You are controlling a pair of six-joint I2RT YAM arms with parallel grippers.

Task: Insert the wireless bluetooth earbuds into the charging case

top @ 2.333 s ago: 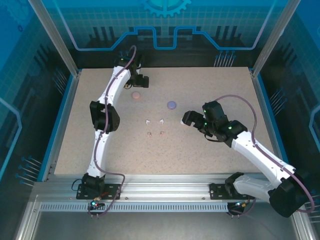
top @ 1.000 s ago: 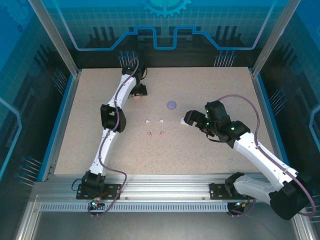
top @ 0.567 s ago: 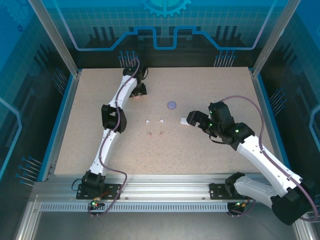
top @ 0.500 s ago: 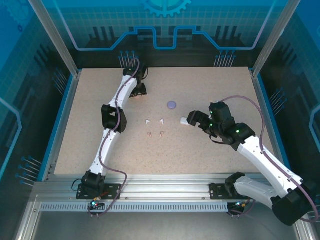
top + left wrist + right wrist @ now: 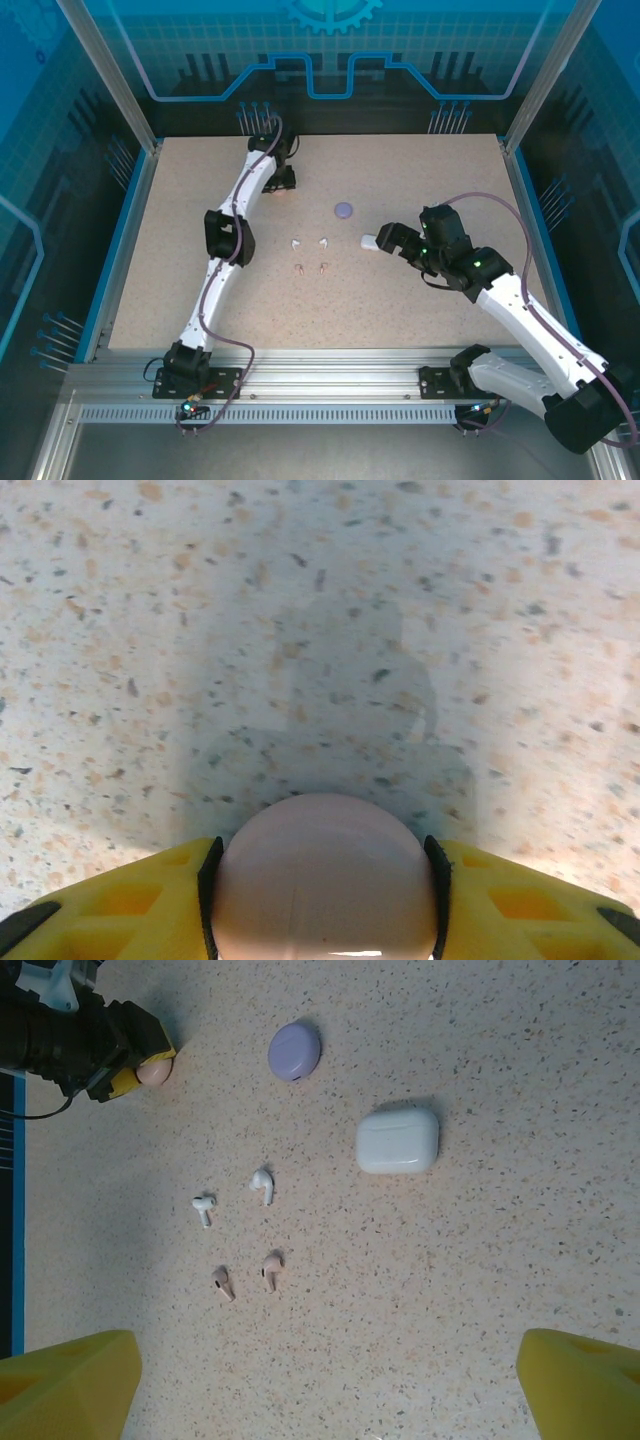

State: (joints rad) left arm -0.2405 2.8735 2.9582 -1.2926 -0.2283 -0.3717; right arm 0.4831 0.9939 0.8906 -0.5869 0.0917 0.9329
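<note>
1. Four earbuds lying loose mid-table [image 5: 380,310], between the two arms, in two rows of two, none touching another.
2. Far row: left white bud [image 5: 203,1208] and right white bud [image 5: 263,1186]. Near row, just beside it: left pink bud [image 5: 222,1282] and right pink bud [image 5: 270,1270].
3. Long axes all running roughly far-to-near, heads toward the far edge, stems toward the arm bases. Right white bud and left pink bud slightly askew, stems leaning rightward.
4. Look: tiny and smooth, a bulbous head on a short stem, each far smaller than any case. Finer detail too small to tell.
5. Left gripper [image 5: 322,872] out at the far left of the table, clamped on the pink case [image 5: 325,850], with black pads [image 5: 211,880] pressed to both its sides and yellow fingers flanking it.
6. Pink case rounded and smooth, resting low over the speckled surface.
7. Right gripper [image 5: 325,1385] hovering above the table right of the buds, jaws wide apart and holding nothing. Yellow fingertips [image 5: 65,1380] sitting at the lower corners of the right wrist view.
8. White case [image 5: 397,1141] flat on the table right of the white buds, looking closed, long axis left-to-right.
9. Purple case [image 5: 294,1052] round, farther back, between the pink case and the white case.
</note>
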